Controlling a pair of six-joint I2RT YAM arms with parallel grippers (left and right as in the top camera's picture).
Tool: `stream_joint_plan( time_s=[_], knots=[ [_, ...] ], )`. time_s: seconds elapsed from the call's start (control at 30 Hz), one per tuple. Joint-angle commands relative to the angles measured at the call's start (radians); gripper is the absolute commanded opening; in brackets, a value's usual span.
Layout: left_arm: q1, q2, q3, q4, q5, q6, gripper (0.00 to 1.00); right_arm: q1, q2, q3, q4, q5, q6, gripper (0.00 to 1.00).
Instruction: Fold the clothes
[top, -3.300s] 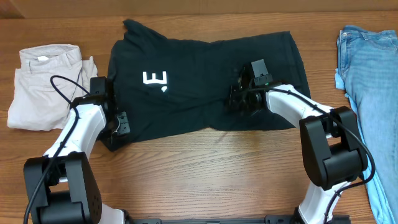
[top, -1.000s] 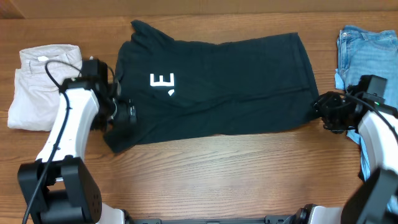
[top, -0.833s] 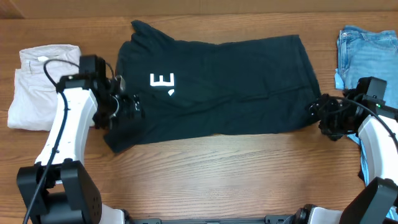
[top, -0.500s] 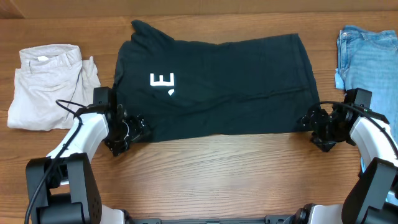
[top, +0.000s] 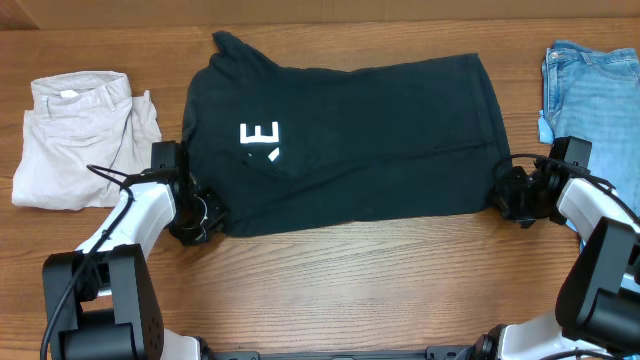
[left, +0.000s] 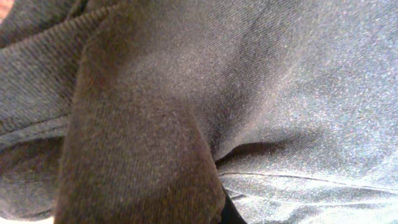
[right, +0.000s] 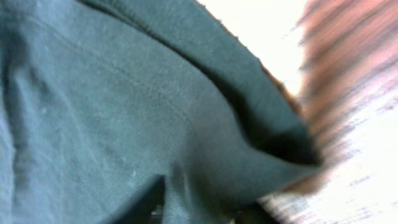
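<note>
Bunched black T-shirt (left: 267, 93) fabric, close-up

Jeans (top: 592, 90) partly beyond right edge; both jaws visible at T-shirt (top: 380, 140) edges

Overhead camera is looking straight down on the whole table (top: 330, 285); both wrist cameras are sitting right against the black T-shirt (top: 350, 130), sharing its fabric and the wooden table with overhead.

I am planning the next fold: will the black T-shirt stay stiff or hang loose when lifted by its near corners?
Probably floppy: the T-shirt creases and bunches at the left gripper. Spread wide, its middle would likely sag. The thin weave suggests it is light.
</note>
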Motion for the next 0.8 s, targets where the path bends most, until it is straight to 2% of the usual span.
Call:
stream_joint_plan(
  time_s=[0.0,0.1,0.13,0.23,0.33,0.43,0.47,0.5,0.53,0.57,0.6,0.63,0.7,0.77],
  knots=[
    [0.011,0.007,-0.011,-0.039,-0.017,0.016,0.04,0.002,0.036,-0.026,-0.027,0.045,0.0,0.04],
    [0.047,0.007,-0.011,-0.091,-0.006,0.016,0.04,-0.034,0.026,-0.023,-0.084,0.074,0.041,0.04],
    [0.072,0.007,-0.011,-0.115,-0.006,0.016,0.04,-0.06,0.009,-0.023,-0.143,0.138,0.084,0.04],
    [0.159,0.007,-0.011,-0.196,-0.006,0.026,0.04,-0.121,-0.061,-0.023,-0.278,0.357,0.087,0.04],
    [0.219,0.007,-0.011,-0.251,-0.007,0.078,0.04,-0.122,-0.084,-0.023,-0.381,0.397,0.087,0.04],
    [0.225,0.007,-0.011,-0.279,-0.011,0.097,0.04,-0.12,-0.084,-0.024,-0.409,0.4,0.088,0.04],
    [0.225,0.007,-0.011,-0.278,-0.009,0.097,0.04,-0.12,-0.085,-0.024,-0.398,0.392,0.087,0.19],
    [0.225,0.007,-0.011,-0.276,-0.002,0.096,0.04,-0.12,-0.086,-0.024,-0.392,0.38,0.087,0.42],
    [0.225,0.007,-0.011,-0.278,0.022,0.1,0.09,-0.12,-0.089,-0.023,-0.388,0.378,0.087,0.59],
    [0.225,0.007,-0.011,-0.279,0.045,0.116,0.25,-0.12,-0.098,-0.023,-0.384,0.377,0.087,0.67],
    [0.225,0.007,-0.011,-0.286,0.062,0.13,0.61,-0.122,-0.113,-0.023,-0.383,0.377,0.087,0.71],
    [0.225,0.007,-0.011,-0.297,0.061,0.13,0.74,-0.122,-0.13,-0.021,-0.384,0.378,0.087,0.74],
    [0.226,0.007,-0.005,-0.335,0.06,0.157,0.84,-0.122,-0.152,-0.009,-0.389,0.378,0.087,0.75],
    [0.225,0.005,0.018,-0.397,0.062,0.179,0.85,-0.122,-0.179,0.0,-0.392,0.377,0.087,0.75]
  ],
)
